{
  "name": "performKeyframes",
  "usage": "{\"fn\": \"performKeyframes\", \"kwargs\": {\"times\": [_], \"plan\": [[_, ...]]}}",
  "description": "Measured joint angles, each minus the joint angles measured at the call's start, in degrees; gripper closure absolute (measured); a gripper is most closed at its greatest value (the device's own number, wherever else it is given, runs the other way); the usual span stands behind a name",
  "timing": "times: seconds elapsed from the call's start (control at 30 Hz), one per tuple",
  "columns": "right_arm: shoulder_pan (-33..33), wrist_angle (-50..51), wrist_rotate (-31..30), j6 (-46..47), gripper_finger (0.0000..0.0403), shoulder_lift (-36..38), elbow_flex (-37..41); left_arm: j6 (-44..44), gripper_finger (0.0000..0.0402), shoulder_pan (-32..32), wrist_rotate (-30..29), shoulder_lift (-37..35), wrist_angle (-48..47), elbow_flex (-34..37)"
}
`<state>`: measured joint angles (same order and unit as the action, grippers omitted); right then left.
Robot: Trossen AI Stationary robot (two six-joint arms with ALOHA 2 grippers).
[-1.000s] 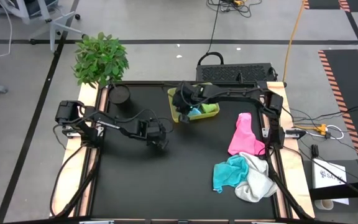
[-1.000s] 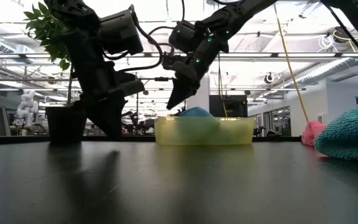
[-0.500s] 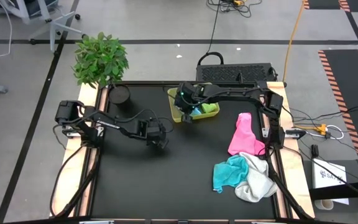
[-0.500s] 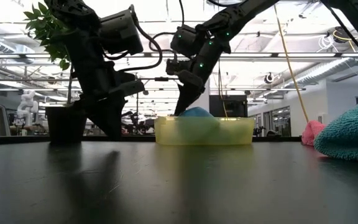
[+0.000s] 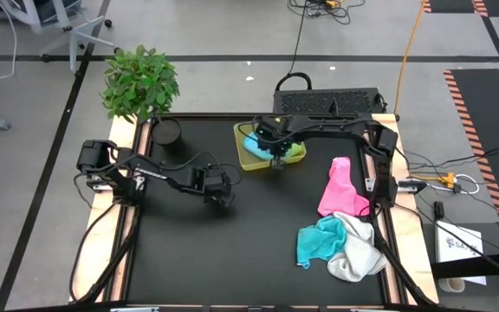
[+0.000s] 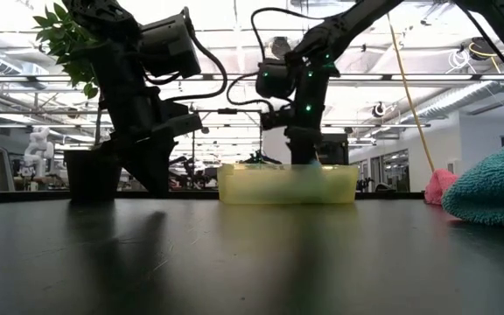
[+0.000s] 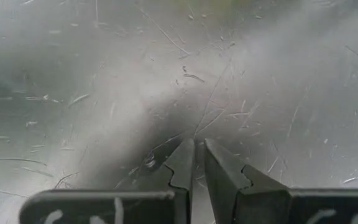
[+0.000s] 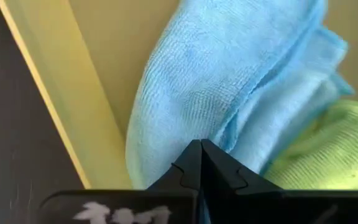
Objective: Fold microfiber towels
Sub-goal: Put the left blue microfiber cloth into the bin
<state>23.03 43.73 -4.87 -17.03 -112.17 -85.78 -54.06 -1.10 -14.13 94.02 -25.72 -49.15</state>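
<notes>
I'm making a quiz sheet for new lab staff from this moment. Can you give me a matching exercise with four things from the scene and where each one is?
Things:
1. light blue towel
2. pink towel
3. left gripper
4. potted plant

Places:
A. low over bare table, nothing under it
B. in the tray, beside the lime green towel
C. at the table's far left corner
D. spread on the table by the right edge

Pairs: 1-B, 2-D, 3-A, 4-C
</notes>
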Motion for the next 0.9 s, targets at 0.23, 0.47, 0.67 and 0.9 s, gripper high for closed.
{"fn": "performKeyframes", "kwargs": {"times": [0.23, 0.47, 0.67, 0.9], "plan": [[0.2, -3.3, -2.6, -0.8, 0.0403, 4.4, 0.0, 0.0, 0.0366, 0.0, 0.0, 0.0, 0.0, 0.0], [0.1, -10.2, 8.2, -2.2, 0.0403, 5.7, -0.1, -0.1, 0.0366, -0.2, 0.6, 0.0, -0.1, 0.0], [-0.9, -12.7, 11.2, -3.9, 0.0403, 0.9, -0.7, -0.4, 0.0366, -1.4, 0.8, 0.0, -0.7, 0.0], [-1.4, -14.3, 12.6, -6.2, 0.0403, -7.7, -9.4, -1.8, 0.0366, -1.6, 0.9, 0.0, -1.4, 0.0]]}}
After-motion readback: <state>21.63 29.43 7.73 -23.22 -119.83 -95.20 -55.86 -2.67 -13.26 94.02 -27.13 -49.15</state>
